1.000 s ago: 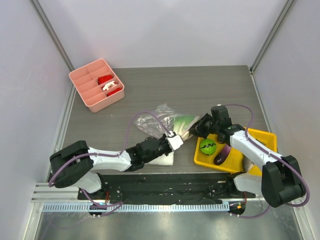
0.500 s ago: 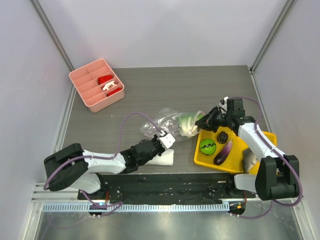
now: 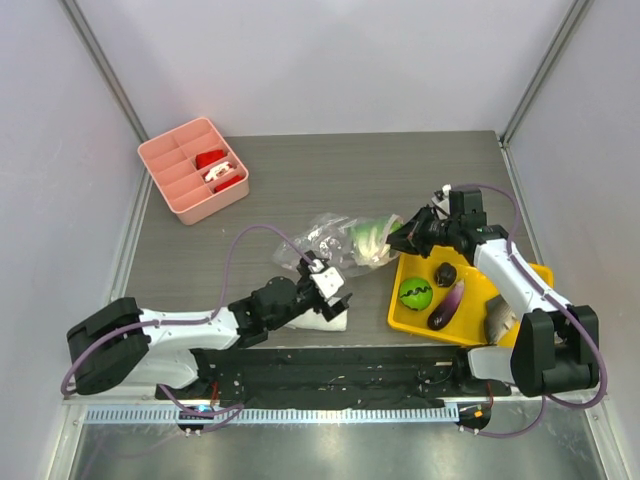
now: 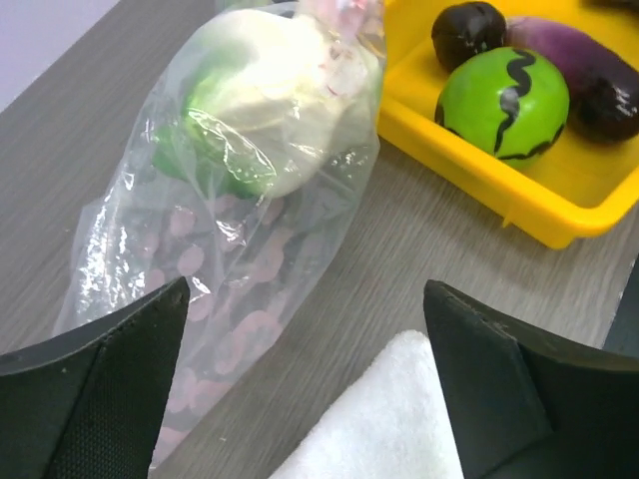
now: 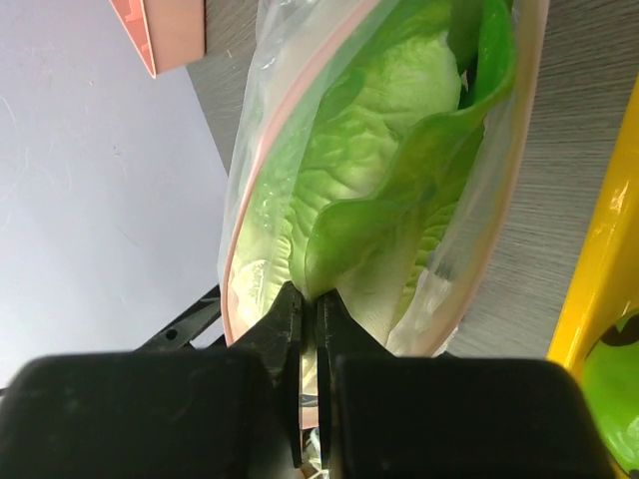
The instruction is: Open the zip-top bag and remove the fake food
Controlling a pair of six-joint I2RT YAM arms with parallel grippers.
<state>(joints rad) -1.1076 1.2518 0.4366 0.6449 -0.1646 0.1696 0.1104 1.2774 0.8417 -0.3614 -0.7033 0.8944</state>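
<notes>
Right gripper [image 5: 310, 299], as I see it through its wrist camera: the two black fingers [image 5: 285, 334] are pressed together on the lower edge of a leaf of the pale green-white leafy toy cabbage [image 5: 384, 150], with only a hairline gap between them. The cabbage sits in the mouth of the clear crinkly zip-top bag [image 3: 322, 240], whose pink zip strip [image 5: 240, 235] runs beside the leaves. Whether a fold of plastic is also caught in the pinch I cannot tell. From overhead, the bag is held up by the right gripper above the grey wood-grain table [image 3: 300, 180] between the two grippers. Its cabbage end points at the right gripper and is just left of the yellow rectangular plastic tray [image 3: 528, 272]. In the tray rest the green toy ball with dark wavy stripes [image 3: 416, 293], the dark purple toy eggplant [image 3: 447, 305] and a small dark round piece [image 3: 445, 273], all apart from either gripper. Left gripper [image 3: 330, 287]: its fingers [image 4: 100, 389] are spread wide and hold nothing. It hangs over the far edge of the white folded towel [image 4: 384, 424], with the bag's closed end just beyond the fingertips; contact there I cannot judge. The pink divided plastic box [image 3: 190, 170] stands at the far left of the table, well apart from both arms
</notes>
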